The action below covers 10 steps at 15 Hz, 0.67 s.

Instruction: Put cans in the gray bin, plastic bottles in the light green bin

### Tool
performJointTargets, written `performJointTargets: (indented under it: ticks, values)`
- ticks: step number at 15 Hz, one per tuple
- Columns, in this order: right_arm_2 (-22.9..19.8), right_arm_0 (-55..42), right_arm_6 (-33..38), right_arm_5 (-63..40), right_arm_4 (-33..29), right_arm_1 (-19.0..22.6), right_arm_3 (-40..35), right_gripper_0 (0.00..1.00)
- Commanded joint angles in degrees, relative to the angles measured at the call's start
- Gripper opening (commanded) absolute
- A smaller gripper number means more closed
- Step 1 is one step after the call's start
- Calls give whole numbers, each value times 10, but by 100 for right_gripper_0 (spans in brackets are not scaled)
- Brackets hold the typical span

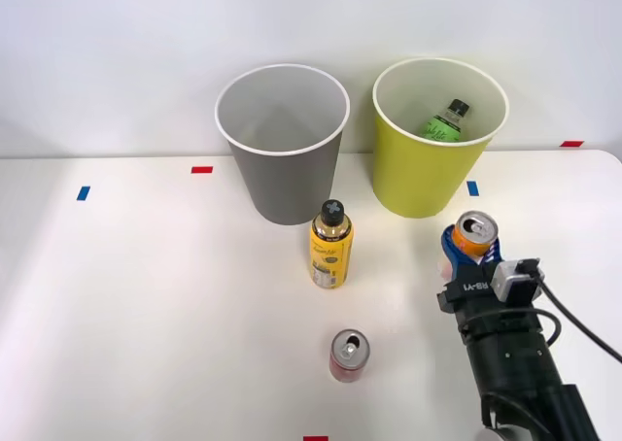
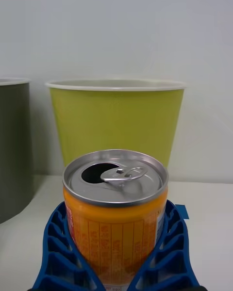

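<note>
- My right gripper (image 1: 471, 250) clasps the orange can (image 2: 115, 208) upright between ribbed fingers (image 2: 58, 245).
- Judged: lift straight before carrying.
- Light green bin (image 1: 428, 169) at twelve o'clock.
- Gray bin (image 1: 284, 159), the target, at ten o'clock.

A plain, pale wall (image 1: 117, 52) runs behind everything, bare and evenly lit with a cool, soft light that throws only faint shadows. In front of it stretches a white tabletop (image 1: 146, 315), meeting the wall along a straight seam. Small bits of tape dot the surface: a red tape mark (image 1: 201, 169) and a blue tape mark (image 1: 83, 193) toward the back on one side, another red one (image 1: 571, 144) off at the far edge.
</note>
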<state>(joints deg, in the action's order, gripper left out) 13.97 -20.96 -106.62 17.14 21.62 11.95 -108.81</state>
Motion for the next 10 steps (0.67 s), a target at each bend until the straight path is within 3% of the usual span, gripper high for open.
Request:
performJointTargets:
  ticks: [1, 4, 8, 10]
  values:
    - [5, -37, 25, -71, 13, 36, -101, 0]
    - [5, -36, 87, -81, 17, 57, -154, 0]
    - [-15, -26, 143, -229, 19, 63, -291, 0]
    - [-6, 1, 160, -237, 23, 63, -308, 0]
